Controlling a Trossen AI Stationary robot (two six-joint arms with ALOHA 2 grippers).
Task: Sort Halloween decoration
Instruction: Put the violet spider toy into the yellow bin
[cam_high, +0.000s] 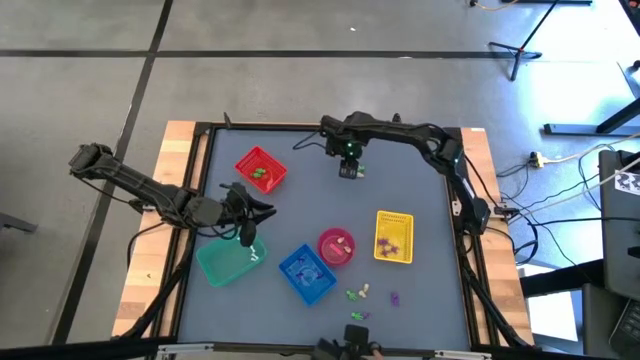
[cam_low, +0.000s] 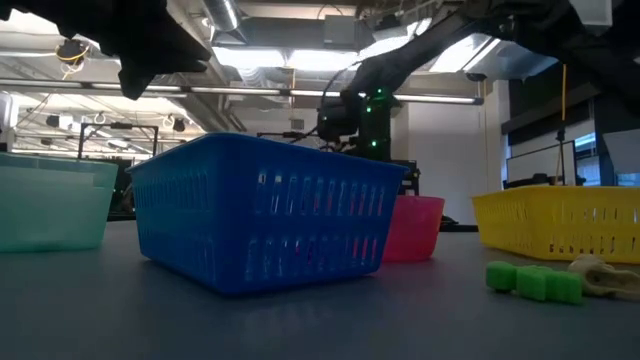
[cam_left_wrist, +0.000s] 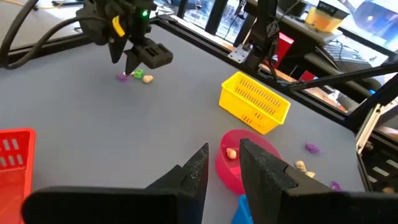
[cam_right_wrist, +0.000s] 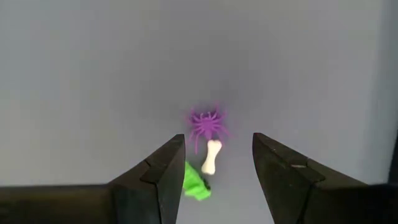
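The Halloween decoration is scattered as tiny trinkets. A purple spider (cam_right_wrist: 207, 122), a cream bone (cam_right_wrist: 212, 157) and a green piece (cam_right_wrist: 196, 183) lie on the grey mat below my right gripper (cam_right_wrist: 217, 163). That gripper is open and points down, its fingers apart over the bone, near the table's far side (cam_high: 348, 168). My left gripper (cam_left_wrist: 224, 167) is open and holds nothing; it hovers over the far edge of the teal basket (cam_high: 225, 262). More trinkets (cam_high: 358, 293) lie near the table's near edge, and a green one (cam_low: 535, 282) shows in the low view.
A red basket (cam_high: 261, 169) with green pieces stands at the far left. A blue basket (cam_high: 307, 273), a pink bowl (cam_high: 336, 246) and a yellow basket (cam_high: 394, 238) holding purple pieces sit in the near half. Bare mat lies between the red basket and the right gripper.
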